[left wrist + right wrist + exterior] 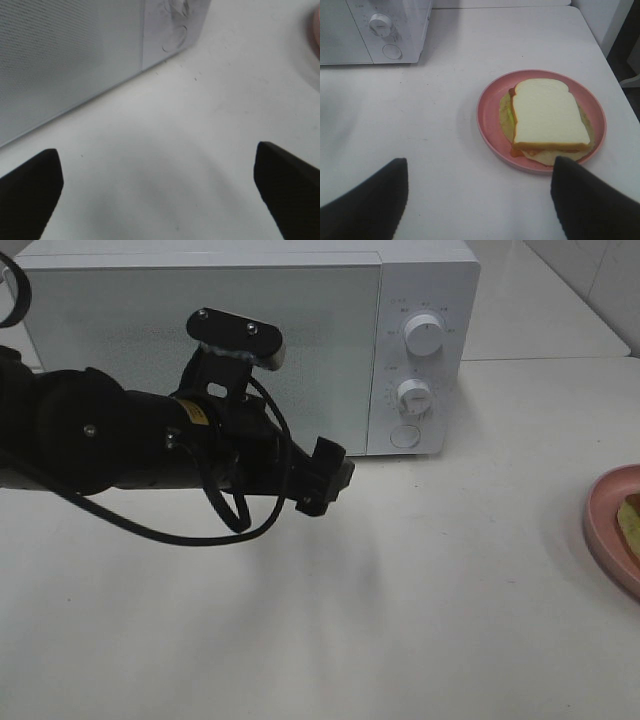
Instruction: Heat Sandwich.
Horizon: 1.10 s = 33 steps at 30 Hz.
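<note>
The sandwich (550,117), white bread over orange-brown and pale green filling, lies on a round pink plate (487,115) on the white table. My right gripper (480,200) hovers just short of the plate, open, its dark fingers (592,200) spread wide with nothing between them. At the right edge of the exterior high view only a sliver of the sandwich (630,520) and plate (603,510) shows. My left gripper (330,480) hangs in front of the white microwave (200,340), whose door is shut. The left gripper (160,190) is open and empty above bare table.
The microwave's control panel with two knobs (424,337) and a round button (404,436) faces the table's middle. The left arm's black body and cable (150,440) stretch across the door. The table's edge (615,75) runs just beyond the plate.
</note>
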Each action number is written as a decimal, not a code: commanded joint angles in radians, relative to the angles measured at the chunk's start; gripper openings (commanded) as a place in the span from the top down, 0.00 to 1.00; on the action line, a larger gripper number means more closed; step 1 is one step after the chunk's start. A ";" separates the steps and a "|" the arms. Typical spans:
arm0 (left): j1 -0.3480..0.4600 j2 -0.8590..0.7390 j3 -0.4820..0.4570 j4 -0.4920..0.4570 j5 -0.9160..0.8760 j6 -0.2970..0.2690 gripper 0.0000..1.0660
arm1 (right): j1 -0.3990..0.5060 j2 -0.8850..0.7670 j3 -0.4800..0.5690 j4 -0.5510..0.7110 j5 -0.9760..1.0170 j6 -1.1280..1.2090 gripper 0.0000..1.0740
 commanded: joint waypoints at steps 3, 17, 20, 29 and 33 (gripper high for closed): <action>0.001 -0.048 0.003 0.072 0.181 -0.001 0.07 | -0.003 -0.026 0.002 0.002 -0.011 -0.010 0.30; 0.232 -0.174 0.003 0.079 0.715 -0.009 0.07 | -0.003 -0.026 0.002 0.002 -0.011 -0.010 0.30; 0.312 -0.199 0.003 0.089 0.786 -0.009 0.07 | -0.003 -0.026 0.002 0.002 -0.011 -0.010 0.30; 0.535 -0.293 0.003 0.111 0.927 -0.034 0.08 | -0.003 -0.026 0.002 0.002 -0.011 -0.010 0.30; 0.636 -0.364 0.003 0.212 0.988 -0.129 0.08 | -0.003 -0.026 0.002 0.002 -0.011 -0.010 0.30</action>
